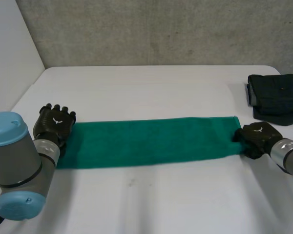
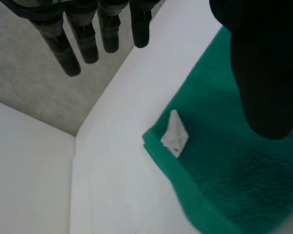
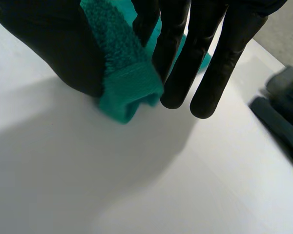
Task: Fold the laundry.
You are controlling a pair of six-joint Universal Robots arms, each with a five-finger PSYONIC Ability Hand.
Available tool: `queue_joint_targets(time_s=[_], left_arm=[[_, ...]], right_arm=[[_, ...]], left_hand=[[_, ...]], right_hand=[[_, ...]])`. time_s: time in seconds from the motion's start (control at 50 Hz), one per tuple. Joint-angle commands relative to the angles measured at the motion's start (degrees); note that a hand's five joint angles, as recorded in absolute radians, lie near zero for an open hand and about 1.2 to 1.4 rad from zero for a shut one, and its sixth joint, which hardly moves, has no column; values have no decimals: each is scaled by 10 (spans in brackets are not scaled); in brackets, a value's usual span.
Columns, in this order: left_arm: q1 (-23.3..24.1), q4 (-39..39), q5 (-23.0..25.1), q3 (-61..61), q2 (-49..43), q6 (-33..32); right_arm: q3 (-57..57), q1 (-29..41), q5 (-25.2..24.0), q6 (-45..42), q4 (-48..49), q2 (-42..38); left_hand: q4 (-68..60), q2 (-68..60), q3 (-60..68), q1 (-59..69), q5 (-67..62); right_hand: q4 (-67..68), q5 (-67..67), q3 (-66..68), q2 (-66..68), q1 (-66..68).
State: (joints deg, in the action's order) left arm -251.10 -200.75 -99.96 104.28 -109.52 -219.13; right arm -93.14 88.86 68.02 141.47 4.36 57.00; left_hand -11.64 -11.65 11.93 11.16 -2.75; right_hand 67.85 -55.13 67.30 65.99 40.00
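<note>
1. Stretching across the white counter (image 1: 151, 83) in the head view, a green towel (image 1: 146, 141) lies folded into one long strip. The left hand (image 1: 54, 124) is at one end and the right hand (image 1: 256, 136) at the other. A pile of dark folded clothes (image 1: 276, 97) sits apart from the towel, beyond the right hand, by the counter's far corner.
2. From the head view both hands are seen from the back, so how each holds the towel is read from the wrist views.
3. In the left wrist view the fingers (image 2: 88, 39) are straight and spread wide over bare counter, just past the towel's corner. The thumb (image 2: 263, 73) hangs over the towel's surface, well apart from the fingers, and no cloth is pinched between them. Whether the thumb touches the towel cannot be told.
4. In the right wrist view the fingers (image 3: 210, 58) and thumb (image 3: 53, 44) are closed on the towel's end. Its hemmed edge is bunched between them and pokes out just above the counter.
5. The left wrist view brings out a white tag (image 2: 175, 134) lying at the towel's corner; any writing on it cannot be read.
6. Each hand's back carries a small white emblem (image 1: 56, 118), with no letters legible.
</note>
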Motion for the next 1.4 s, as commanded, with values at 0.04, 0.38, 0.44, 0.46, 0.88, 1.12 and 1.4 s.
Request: queue_joint_targets(time_s=[0.04, 0.38, 0.44, 0.46, 0.88, 1.12, 1.4], left_arm=[[1, 0, -1, 13, 40, -1], [-2, 0, -3, 48, 101, 9], [-3, 1, -2, 48, 108, 24], [-3, 1, -2, 48, 110, 29], [-14, 2, -2, 65, 147, 41], [-21, 1, 4, 61, 146, 48], [68, 0, 22, -22, 123, 85]], right_arm=[[-35, -66, -1, -24, -7, 81], [-6, -78, 16, -169, -13, 130], [21, -33, 10, -143, -13, 137], [32, 0, 9, -140, -12, 142], [337, 490, -31, -161, -1, -146], [368, 523, -73, -147, -11, -190], [201, 337, 73, 200, -76, 21]], left_hand=[[16, 17, -19, -12, 28], [16, 17, -19, -12, 28], [16, 17, -19, -12, 28], [16, 17, -19, -12, 28], [16, 17, -19, -12, 28], [16, 17, -19, -12, 28], [16, 17, -19, -12, 28]], right_hand=[[122, -149, 127, 140, 400], [122, -149, 127, 140, 400], [122, -149, 127, 140, 400], [122, -149, 127, 140, 400], [122, -149, 127, 140, 400], [-404, 377, -398, -385, -125], [-578, 551, -573, -560, -300]])
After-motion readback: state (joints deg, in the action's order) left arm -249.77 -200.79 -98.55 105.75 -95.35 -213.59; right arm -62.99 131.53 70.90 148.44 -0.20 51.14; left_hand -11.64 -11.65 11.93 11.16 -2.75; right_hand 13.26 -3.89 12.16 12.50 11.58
